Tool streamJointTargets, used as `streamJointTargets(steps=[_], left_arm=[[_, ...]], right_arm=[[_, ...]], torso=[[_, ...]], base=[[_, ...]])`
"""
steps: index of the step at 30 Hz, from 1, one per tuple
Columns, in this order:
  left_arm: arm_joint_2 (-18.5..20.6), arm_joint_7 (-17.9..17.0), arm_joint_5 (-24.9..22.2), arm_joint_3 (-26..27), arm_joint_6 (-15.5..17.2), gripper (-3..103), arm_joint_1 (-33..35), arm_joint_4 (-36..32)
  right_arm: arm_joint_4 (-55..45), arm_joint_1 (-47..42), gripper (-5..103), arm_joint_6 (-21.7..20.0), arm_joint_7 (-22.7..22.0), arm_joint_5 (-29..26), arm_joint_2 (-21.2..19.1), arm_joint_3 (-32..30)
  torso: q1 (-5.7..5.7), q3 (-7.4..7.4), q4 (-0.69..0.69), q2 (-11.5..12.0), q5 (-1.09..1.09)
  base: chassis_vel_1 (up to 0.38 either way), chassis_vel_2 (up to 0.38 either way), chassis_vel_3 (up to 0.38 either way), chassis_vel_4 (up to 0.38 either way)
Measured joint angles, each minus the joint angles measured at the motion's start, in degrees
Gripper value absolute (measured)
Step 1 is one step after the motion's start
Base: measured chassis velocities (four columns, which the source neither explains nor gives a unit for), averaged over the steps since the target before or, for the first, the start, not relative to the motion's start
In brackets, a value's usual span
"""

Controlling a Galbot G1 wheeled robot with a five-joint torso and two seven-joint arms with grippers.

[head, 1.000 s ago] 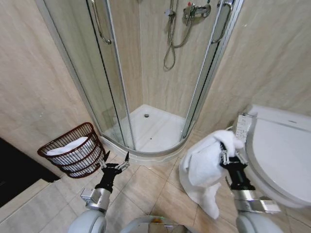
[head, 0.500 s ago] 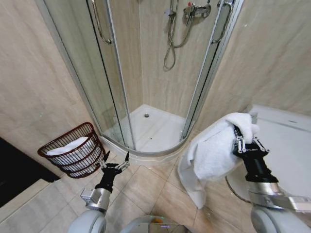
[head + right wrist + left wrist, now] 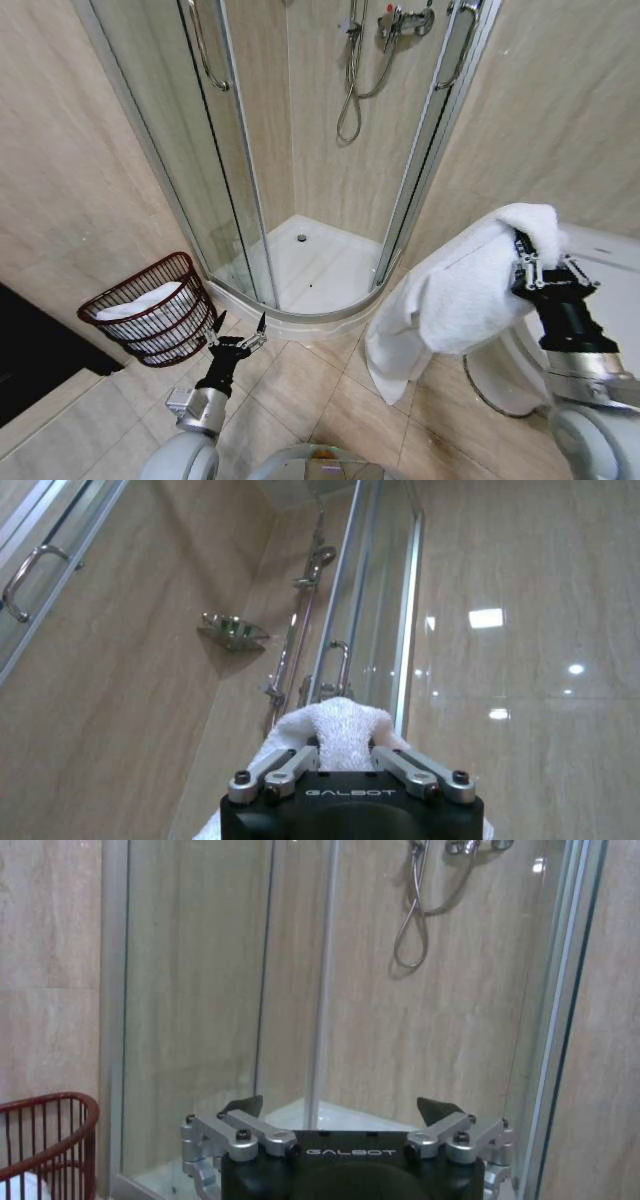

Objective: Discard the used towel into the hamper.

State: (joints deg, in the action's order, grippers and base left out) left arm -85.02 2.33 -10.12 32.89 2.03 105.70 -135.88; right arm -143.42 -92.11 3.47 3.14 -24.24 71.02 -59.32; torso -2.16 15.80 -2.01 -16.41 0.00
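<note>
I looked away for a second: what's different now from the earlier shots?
The right claw, shut on the towel, has carried it up and out to the robot's right, so more toilet is covered. The left claw stays open and low beside the hamper, which hasn't moved.

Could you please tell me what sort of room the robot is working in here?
A bathroom, most likely: a curved glass shower cubicle with a chrome shower hose, beige tiled walls, and a white toilet beside it.
</note>
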Motion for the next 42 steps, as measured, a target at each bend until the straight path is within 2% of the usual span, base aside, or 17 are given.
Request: streamJointTargets(steps=[9, 17, 42], left_arm=[[0.0, 0.0, 0.0, 0.0, 0.0, 100, 0.0, 0.0], [0.0, 0.0, 0.0, 0.0, 0.0, 100, 0.0, 0.0], [0.0, 0.0, 0.0, 0.0, 0.0, 100, 0.0, 0.0]], right_arm=[[0.1, 1.3, 12, 3.8, -1.2, 0.6, 0.6, 2.6], [0.1, 0.9, 12, 5.5, -1.9, 2.0, 1.2, 3.8], [0.2, 0.1, 12, 6.3, -1.3, 3.9, 2.1, 4.9]], torso=[[-0.32, 0.52, 0.00, -0.9, 0.00], [-1.06, 1.91, 0.00, -3.0, 0.00], [-3.45, 5.50, 0.00, -9.0, -0.01]], base=[[0.000, 0.000, 0.000, 0.000], [0.000, 0.000, 0.000, 0.000], [0.000, 0.000, 0.000, 0.000]])
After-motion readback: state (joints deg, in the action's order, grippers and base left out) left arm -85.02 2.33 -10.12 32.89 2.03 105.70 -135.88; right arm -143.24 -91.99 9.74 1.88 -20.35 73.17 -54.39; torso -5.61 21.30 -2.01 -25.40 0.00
